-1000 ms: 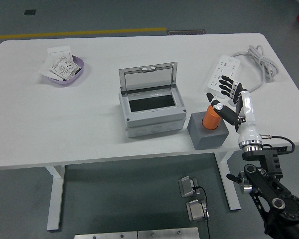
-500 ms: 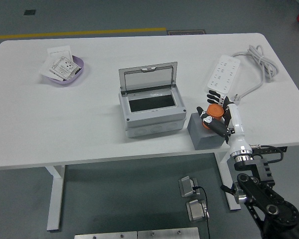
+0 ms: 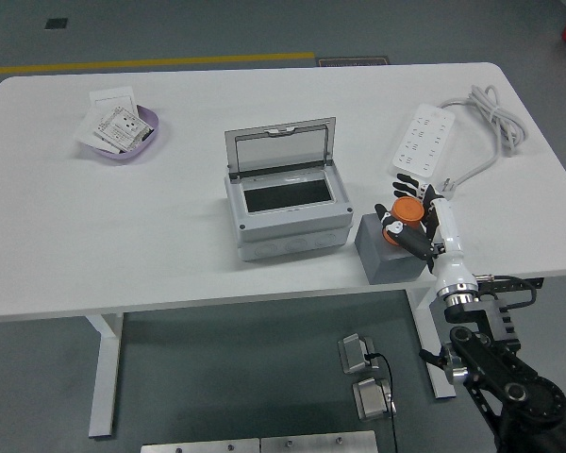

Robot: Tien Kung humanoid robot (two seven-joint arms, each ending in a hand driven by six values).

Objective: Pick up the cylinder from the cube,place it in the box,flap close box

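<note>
An orange cylinder (image 3: pixel 405 213) stands upright on a dark grey cube (image 3: pixel 389 255) near the table's front edge, right of centre. My right hand (image 3: pixel 411 219) is open around the cylinder, its thumb in front and its black fingers stretched out behind. The grey box (image 3: pixel 285 206) sits left of the cube, its hinged lid (image 3: pixel 281 145) standing open at the back and its dark inside showing. My left arm is out of the picture.
A white power strip (image 3: pixel 421 142) with a coiled cable (image 3: pixel 491 113) lies behind my right hand. At the far left a purple dish (image 3: pixel 143 142) holds paper packets (image 3: pixel 113 123). The white table (image 3: pixel 123 236) ends just in front of the cube.
My right hand moved left and down from beside the cylinder and its spread fingers came around it, still open. Over the last half second nothing has visibly shifted.
</note>
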